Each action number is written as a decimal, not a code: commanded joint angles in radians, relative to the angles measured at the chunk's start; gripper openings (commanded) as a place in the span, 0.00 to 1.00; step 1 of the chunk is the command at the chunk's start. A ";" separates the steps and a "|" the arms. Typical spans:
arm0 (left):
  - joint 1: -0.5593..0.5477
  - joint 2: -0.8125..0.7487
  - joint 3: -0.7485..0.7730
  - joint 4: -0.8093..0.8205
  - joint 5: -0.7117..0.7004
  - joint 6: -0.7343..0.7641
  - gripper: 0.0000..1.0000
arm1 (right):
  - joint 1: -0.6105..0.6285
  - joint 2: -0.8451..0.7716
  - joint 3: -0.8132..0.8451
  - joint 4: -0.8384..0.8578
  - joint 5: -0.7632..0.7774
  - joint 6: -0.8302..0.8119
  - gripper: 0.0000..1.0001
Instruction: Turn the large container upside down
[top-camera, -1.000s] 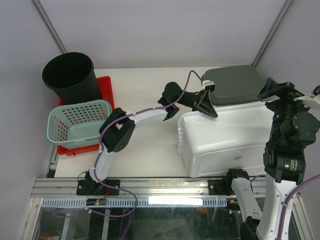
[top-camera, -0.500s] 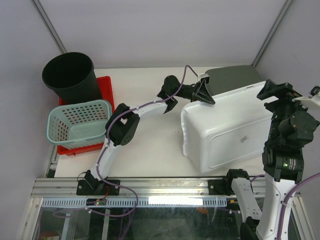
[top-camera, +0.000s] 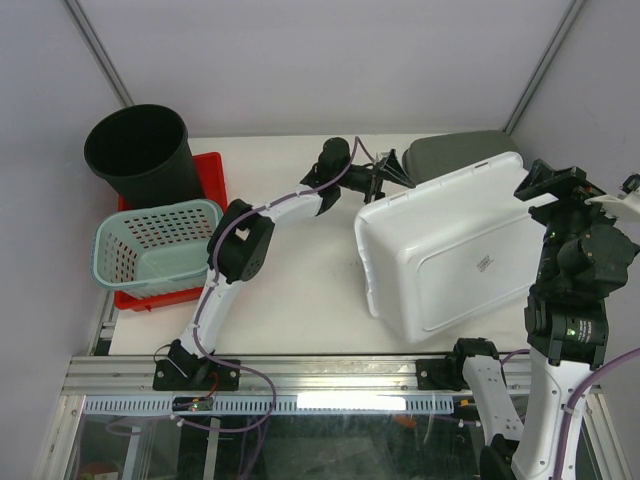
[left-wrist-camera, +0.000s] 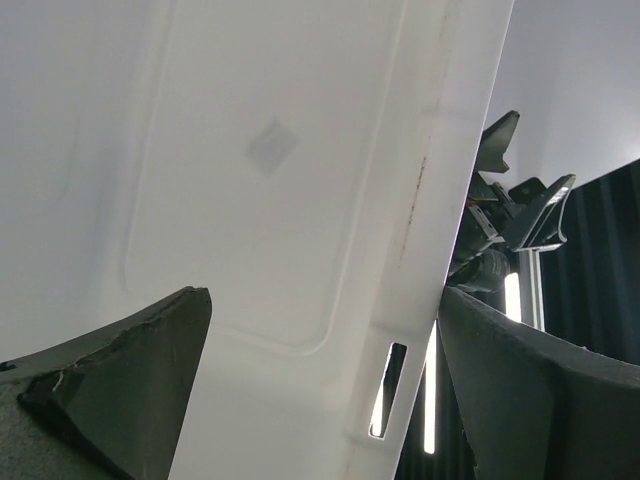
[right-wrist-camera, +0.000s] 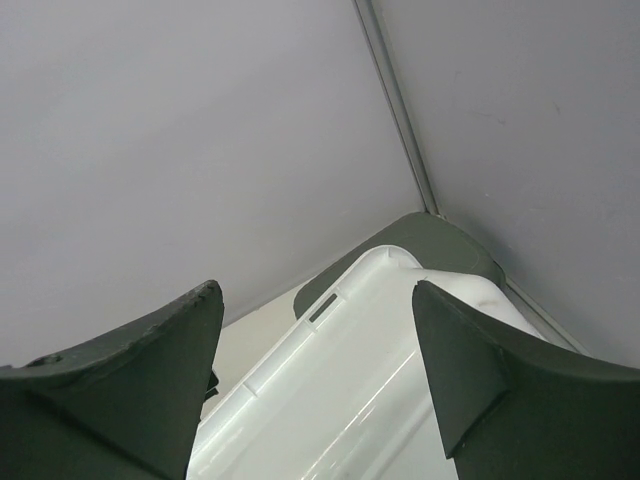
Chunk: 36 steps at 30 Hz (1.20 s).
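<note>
Now the large white container (top-camera: 450, 245) lies tipped on its long side on the right half of the worktop (top-camera: 300, 290), with its flat base and small label facing the top camera. Its long side runs from left to right and slants a little toward the far right corner. There its far edge covers part of the dark green lid (top-camera: 450, 150).

The left tool (top-camera: 390, 172) is the nearer one. It is just at the far left corner of the container, and the container lies to its right and toward the arms. Its fingers are spread wide and hold nothing. I cannot tell if they touch the rim.

The right tool (right-wrist-camera: 315, 295) hangs high over the right end. It is open and empty too.
</note>
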 joint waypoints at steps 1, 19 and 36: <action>0.009 -0.034 -0.007 -0.158 0.033 0.180 0.99 | -0.002 -0.003 -0.007 0.040 -0.009 0.015 0.80; 0.056 -0.018 0.155 -0.855 -0.102 0.793 0.99 | -0.003 0.001 -0.021 0.031 -0.024 0.029 0.80; 0.077 -0.093 0.381 -1.446 -0.711 1.352 0.99 | -0.002 0.020 -0.119 -0.080 -0.177 0.064 0.80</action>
